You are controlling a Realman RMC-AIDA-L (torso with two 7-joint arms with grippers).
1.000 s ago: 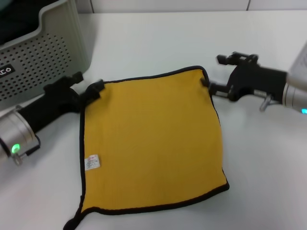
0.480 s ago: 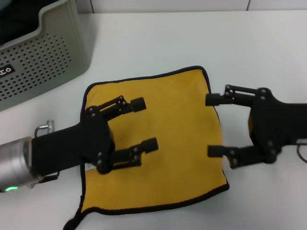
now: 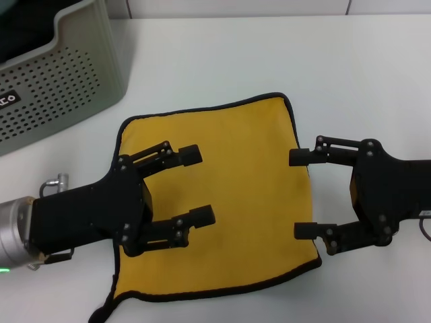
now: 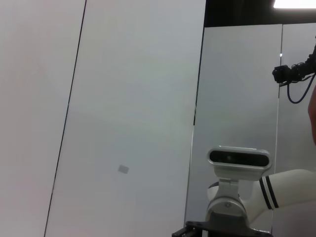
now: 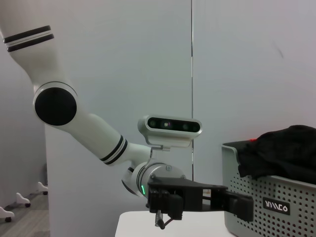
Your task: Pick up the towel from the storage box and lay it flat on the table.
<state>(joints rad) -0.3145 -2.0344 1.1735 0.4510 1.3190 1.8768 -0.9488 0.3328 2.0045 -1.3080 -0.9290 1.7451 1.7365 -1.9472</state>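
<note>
The mustard-yellow towel (image 3: 242, 155) lies spread flat on the white table (image 3: 222, 60), with its black trim showing all round. My left gripper (image 3: 199, 185) hovers over the towel's left half, open, with nothing between its fingers. My right gripper (image 3: 297, 194) is open at the towel's right edge and also holds nothing. The grey perforated storage box (image 3: 60, 81) stands at the far left. In the right wrist view the storage box (image 5: 269, 207) shows beyond the left gripper (image 5: 232, 203).
A dark cloth (image 5: 281, 148) lies heaped in the storage box. A small white tag (image 3: 126, 231) sits near the towel's left edge, partly under my left gripper. The left wrist view shows walls and the other arm's camera (image 4: 239, 158).
Both grippers have left the towel's far corners, turned and come toward me, and now stand open over the towel's left half and right edge. The towel has not moved.
</note>
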